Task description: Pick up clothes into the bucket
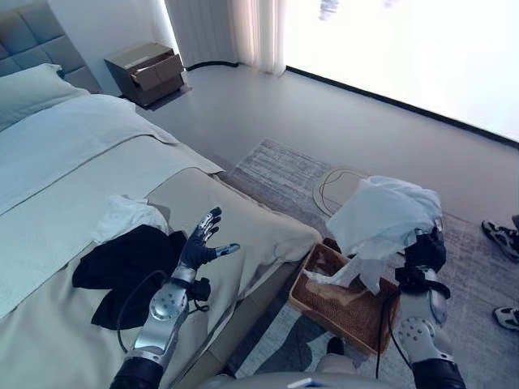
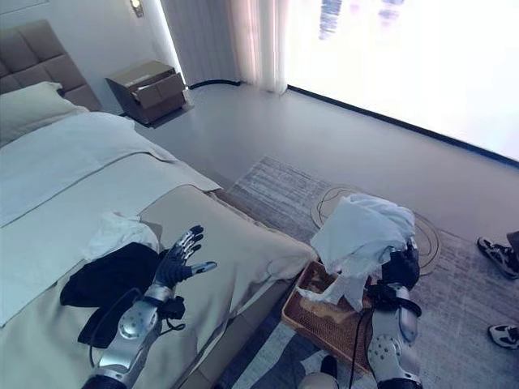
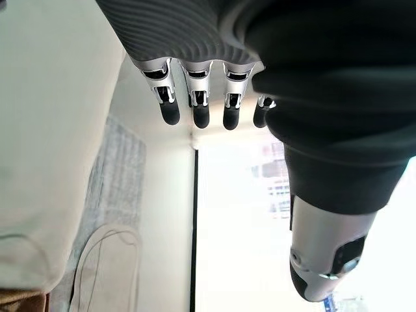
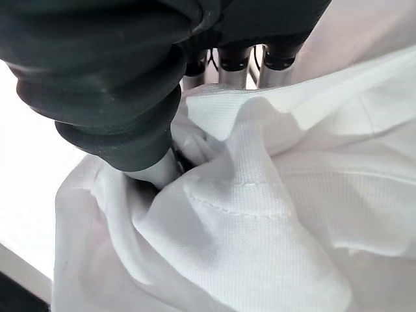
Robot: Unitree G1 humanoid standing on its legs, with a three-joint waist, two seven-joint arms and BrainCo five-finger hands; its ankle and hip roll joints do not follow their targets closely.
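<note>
white garment [image 1: 381, 212]; black garment [image 1: 126, 263]; brown woven basket [image 1: 340, 312]

The bed [image 1: 73, 186] occupies the left; two garments [image 1: 122, 259] lie on it, touching. The basket [image 1: 345, 304] stands on the rug [image 1: 276, 174] just right of the bed's corner. A nightstand [image 1: 147, 71] sits behind the bed. Shoes [image 1: 501, 239], apparently a person's, are far right.

No text, label, number or sign can be read on anything here.
</note>
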